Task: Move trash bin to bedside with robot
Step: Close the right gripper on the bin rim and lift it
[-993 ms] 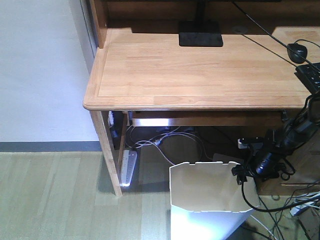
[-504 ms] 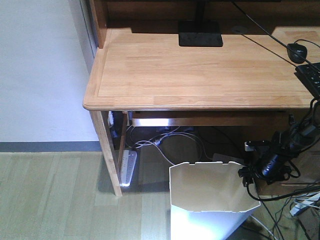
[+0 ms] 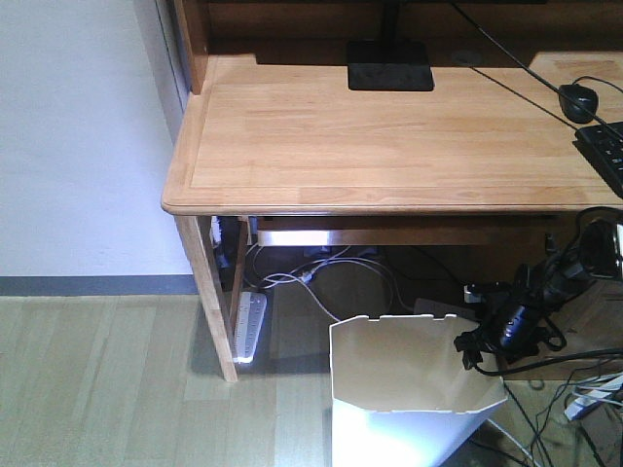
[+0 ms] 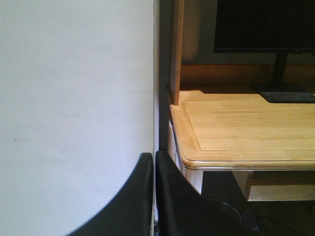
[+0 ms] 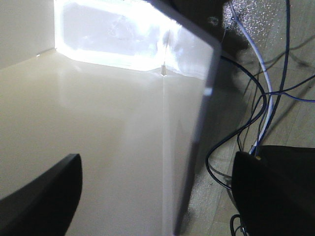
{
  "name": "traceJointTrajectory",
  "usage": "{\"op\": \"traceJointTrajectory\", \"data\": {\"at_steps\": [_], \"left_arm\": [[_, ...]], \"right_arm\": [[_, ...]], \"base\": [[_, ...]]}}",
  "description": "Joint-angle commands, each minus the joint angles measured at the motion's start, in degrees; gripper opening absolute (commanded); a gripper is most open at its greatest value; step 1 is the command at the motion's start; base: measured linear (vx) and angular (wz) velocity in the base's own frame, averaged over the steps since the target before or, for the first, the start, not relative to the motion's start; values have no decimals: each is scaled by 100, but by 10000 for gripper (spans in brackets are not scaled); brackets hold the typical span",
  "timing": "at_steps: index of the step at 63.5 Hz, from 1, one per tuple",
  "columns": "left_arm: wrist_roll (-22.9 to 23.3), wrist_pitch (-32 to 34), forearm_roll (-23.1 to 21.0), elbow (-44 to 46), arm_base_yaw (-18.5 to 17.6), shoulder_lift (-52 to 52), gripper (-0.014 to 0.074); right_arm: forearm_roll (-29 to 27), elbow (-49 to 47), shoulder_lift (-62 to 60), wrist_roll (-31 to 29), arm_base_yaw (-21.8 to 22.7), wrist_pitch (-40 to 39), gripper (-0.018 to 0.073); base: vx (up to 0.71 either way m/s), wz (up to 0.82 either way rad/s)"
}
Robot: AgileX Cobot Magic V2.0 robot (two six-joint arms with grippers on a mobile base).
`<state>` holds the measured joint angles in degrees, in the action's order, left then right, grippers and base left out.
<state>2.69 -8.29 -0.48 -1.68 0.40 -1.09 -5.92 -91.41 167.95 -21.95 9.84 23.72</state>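
The white trash bin (image 3: 409, 365) stands on the wooden floor below the desk's front edge, its cream inside facing me. My right gripper (image 3: 477, 342), black with trailing cables, is at the bin's right rim. In the right wrist view my right gripper (image 5: 157, 162) is open and straddles the bin's wall (image 5: 192, 123): one finger (image 5: 49, 191) is inside the bin, the other (image 5: 266, 187) outside. My left gripper (image 4: 153, 158) is shut and empty, facing the white wall beside the desk. The bed is out of view.
A light wooden desk (image 3: 389, 136) carries a monitor base (image 3: 391, 76), mouse (image 3: 579, 100) and keyboard (image 3: 605, 146). Its leg (image 3: 209, 292), a power strip (image 3: 248, 326) and cables (image 3: 321, 277) lie left of the bin. More cables (image 5: 261, 113) run on the floor right of it.
My right gripper shifted a little right, then back left and slightly lower at the bin's right rim. The bin and the left gripper have not visibly moved.
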Motion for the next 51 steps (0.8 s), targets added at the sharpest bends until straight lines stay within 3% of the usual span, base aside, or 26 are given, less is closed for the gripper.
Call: {"op": "traceJointTrajectory", "data": {"at_steps": [1,14,26,32,41,51], "left_arm": [[53,410,-51,-158,-18,-55,-6],[53,410,-51,-158,-18,-55,-6],[53,410,-51,-158,-18,-55,-6],[53,410,-51,-158,-18,-55,-6],[53,410,-51,-158,-18,-55,-6],[53,410,-51,-158,-18,-55,-6]], "right_arm": [[-16,-336,-141,-76,24,226,589],[-175,-654,186,-64,24,257,535],[-352,-806,406,-123,24,261,407],[-369,-811,413,-177,24,199,269],[-547,-811,413,-250,26,216,-17],[-1152,-804,406,-755,26,363,-13]], "base": [[0,0],[0,0],[0,0],[0,0],[0,0],[0,-1]]}}
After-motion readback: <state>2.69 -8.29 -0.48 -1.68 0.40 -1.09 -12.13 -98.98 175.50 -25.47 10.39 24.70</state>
